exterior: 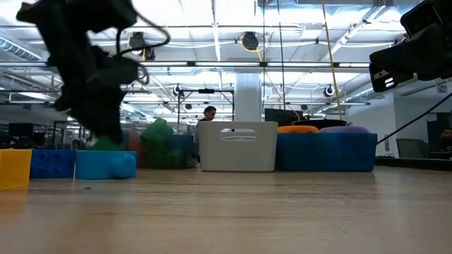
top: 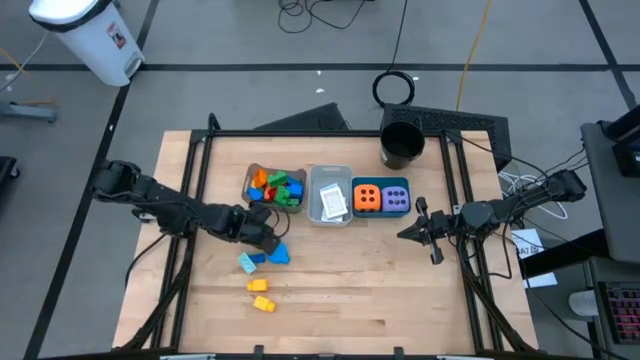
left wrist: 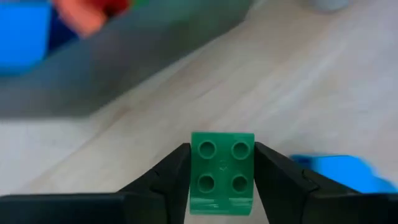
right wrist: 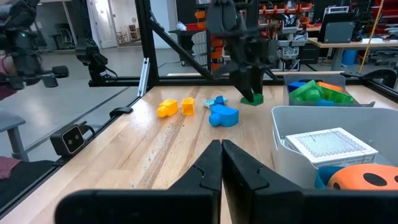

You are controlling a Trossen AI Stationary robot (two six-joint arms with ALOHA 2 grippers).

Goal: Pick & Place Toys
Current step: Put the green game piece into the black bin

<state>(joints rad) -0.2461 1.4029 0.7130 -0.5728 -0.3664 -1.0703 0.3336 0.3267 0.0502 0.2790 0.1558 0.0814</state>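
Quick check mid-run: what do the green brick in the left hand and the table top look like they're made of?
Green brick: looks like hard moulded plastic with a smooth, slightly glossy finish; four round studs and crisp edges point to that. It sits clamped in the left hand.

Table top: appears to be light wood, matte or lightly sealed; visible grain streaks and plank seams suggest it.

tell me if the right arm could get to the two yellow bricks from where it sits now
Probably yes. The right gripper hangs shut over bare table, and the yellow bricks lie in the open wood ahead. The left gripper, shut on a green brick, sits off that line.
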